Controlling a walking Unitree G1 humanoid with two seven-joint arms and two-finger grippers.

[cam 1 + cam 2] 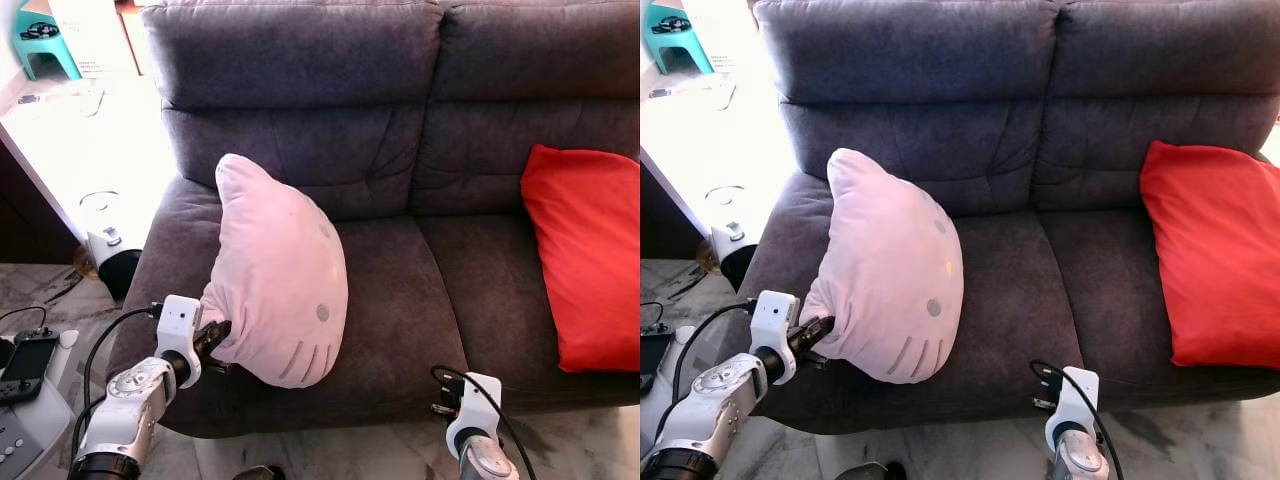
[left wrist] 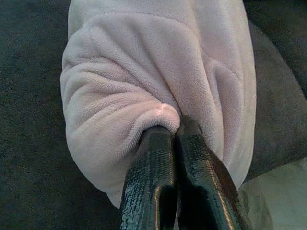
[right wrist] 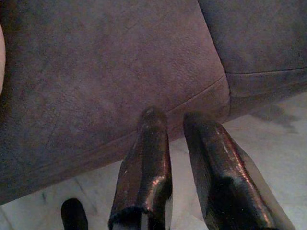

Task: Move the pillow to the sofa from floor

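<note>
Cut off at the frame edges: the top of the sofa (image 1: pixel 400 150) backrest and the outer side of the red cushion (image 1: pixel 585 260) on the sofa's right seat. Hidden behind the pink pillow (image 1: pixel 275 290): part of the sofa's left seat. Hard to make out: the small dark object (image 3: pixel 74 214) on the pale floor (image 3: pixel 268 134) just before the sofa's front edge, and the washed-out bright area beyond the sofa's left arm, with a teal stool (image 1: pixel 42 38) far behind it.

On the sofa's left seat, leaning tilted, with its upper tip near the backrest and its lower rounded edge at the front lip of the seat, marked by grey dots and short whisker lines. At the pillow's lower left corner, by the sofa's front left edge: left gripper (image 1: pixel 213 338), fingers (image 2: pixel 148 182) pressed together with almost no gap, pinching a fold of the plush fabric between them.

Low in front of the sofa, near the seam between the two seats: right gripper (image 3: pixel 175 120), fingers parted by a narrow gap, holding nothing, tips just short of the seat's front edge, well apart from the pillow.
</note>
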